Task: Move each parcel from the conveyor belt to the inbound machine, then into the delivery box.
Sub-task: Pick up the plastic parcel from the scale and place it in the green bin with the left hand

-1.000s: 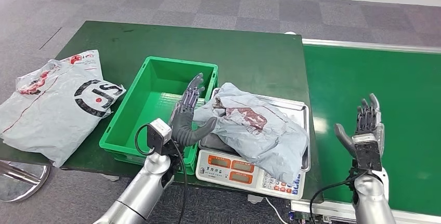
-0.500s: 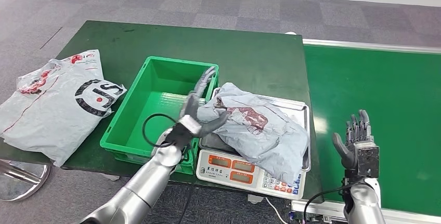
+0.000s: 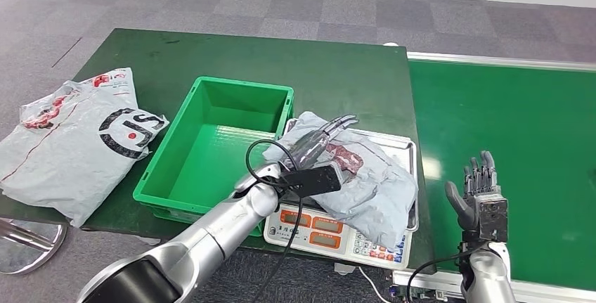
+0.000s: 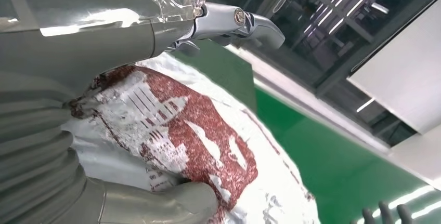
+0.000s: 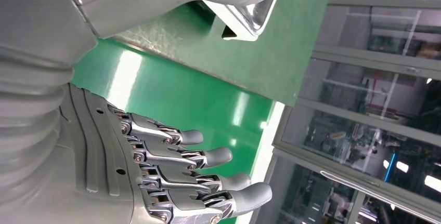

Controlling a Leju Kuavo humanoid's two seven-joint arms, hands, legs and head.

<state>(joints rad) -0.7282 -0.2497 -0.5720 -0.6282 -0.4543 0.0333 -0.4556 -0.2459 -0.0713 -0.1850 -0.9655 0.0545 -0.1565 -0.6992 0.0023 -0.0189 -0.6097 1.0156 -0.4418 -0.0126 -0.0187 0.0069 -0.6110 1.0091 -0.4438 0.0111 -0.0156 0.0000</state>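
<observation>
The robot's left hand lies flat across the top of a grey plastic parcel with a red printed label. Its fingers stretch out over the crumpled bag, and in the left wrist view the thick grey thumb presses against the parcel's near side below the label. The fingers have not closed into a real grip; the wrist camera block and a black cable cover the palm in the head view.

The parcel rests on the steel tray of a weighing scale, hiding most of the tray; only its far and right rims show. The scale's white front panel with orange displays and a keypad faces the robot.

Just left of the scale, touching or almost touching it, stands a green plastic crate. Only its bare green floor is visible inside. Both stand on a dark green worktop. Farther left a larger grey mailing bag with a black ring logo lies flat, its left part hanging over the worktop's left edge.

The right hand is raised upright over the bright green conveyor belt, holding nothing, fingers straight and slightly apart. Its forearm is cut off by the bottom of the frame.
</observation>
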